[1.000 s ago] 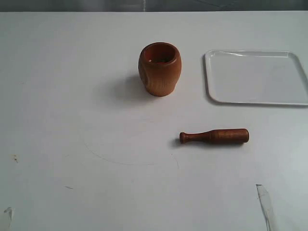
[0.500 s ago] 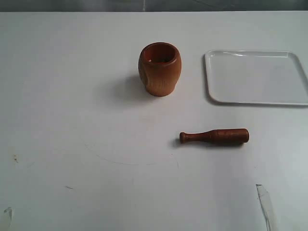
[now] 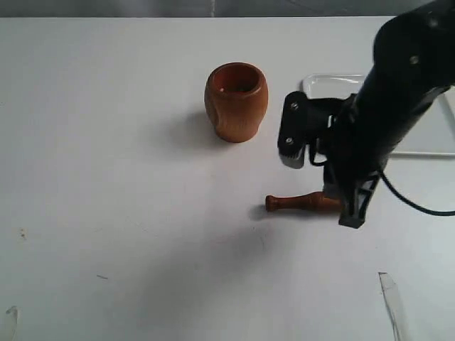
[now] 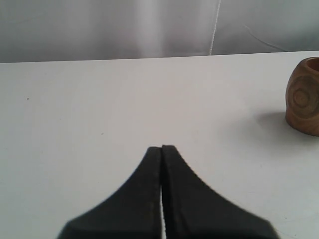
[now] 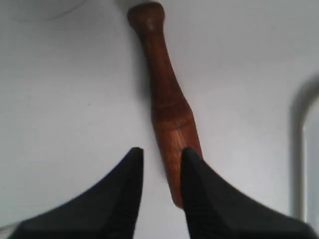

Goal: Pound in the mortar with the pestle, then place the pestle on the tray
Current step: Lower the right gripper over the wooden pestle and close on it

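The reddish-brown mortar [image 3: 236, 103] stands upright at the table's middle back, and its side shows in the left wrist view [image 4: 304, 97]. In front of it and to the right, the dark pestle [image 3: 295, 202] lies flat with its knob pointing left. My right gripper [image 3: 350, 209] hangs open over the pestle's thick end. In the right wrist view the pestle [image 5: 167, 99] runs away from the right gripper [image 5: 159, 152], and one finger [image 5: 192, 169] overlaps its thick end. The white tray [image 3: 333, 80] is mostly hidden behind the right arm. My left gripper [image 4: 162, 148] is shut on nothing.
A strip of tape [image 3: 391, 298] lies near the front right edge and a small scrap [image 3: 11, 316] at the front left. The tray's rim [image 5: 299, 149] runs close beside the pestle. The table's far edge [image 3: 142, 18] meets a grey backdrop.
The right arm has come in from the right and now hangs over the pestle's thick end, covering much of the tray. Mortar and pestle have not moved.
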